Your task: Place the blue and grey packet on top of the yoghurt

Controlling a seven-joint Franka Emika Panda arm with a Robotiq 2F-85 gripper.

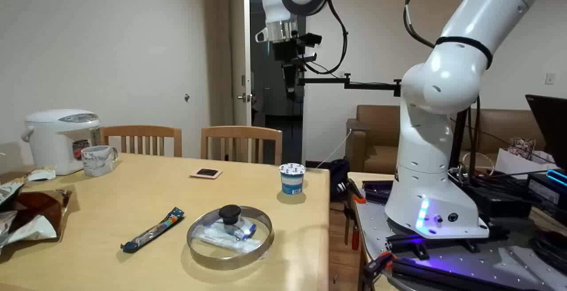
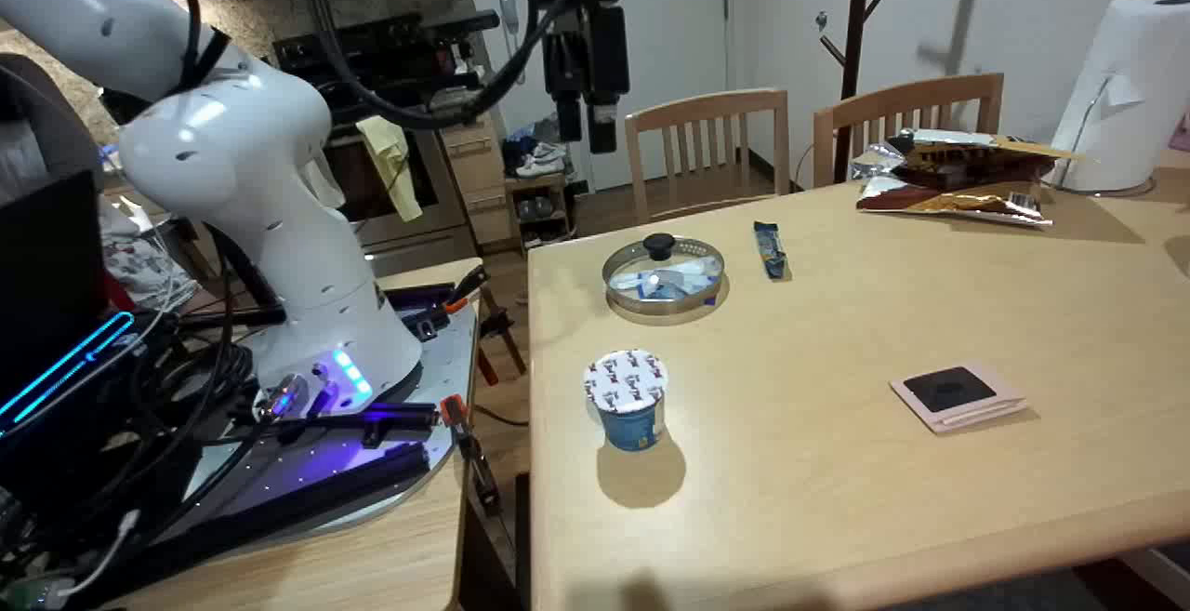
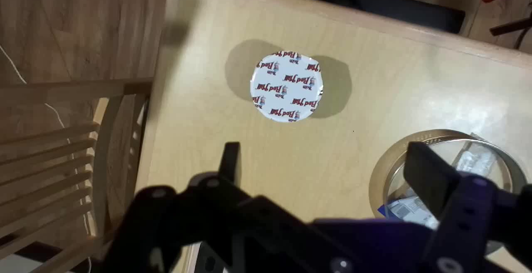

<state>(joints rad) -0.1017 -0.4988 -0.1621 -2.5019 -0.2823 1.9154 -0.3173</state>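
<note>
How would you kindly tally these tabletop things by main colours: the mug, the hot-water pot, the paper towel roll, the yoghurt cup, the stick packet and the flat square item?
Mainly white: 3 (mug, hot-water pot, paper towel roll)
Blue and white: 1 (yoghurt cup)
Blue and grey: 1 (stick packet)
Pink and black: 1 (flat square item)
Total: 6

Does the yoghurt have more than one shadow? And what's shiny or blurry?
Wrist view: the yoghurt has two shadows, one on each side; glare pales the table towards the picture's right; the gripper looks dark and fuzzy. In both exterior views: blue lights glow on the robot's base, tinting the metal plate purple.
</note>
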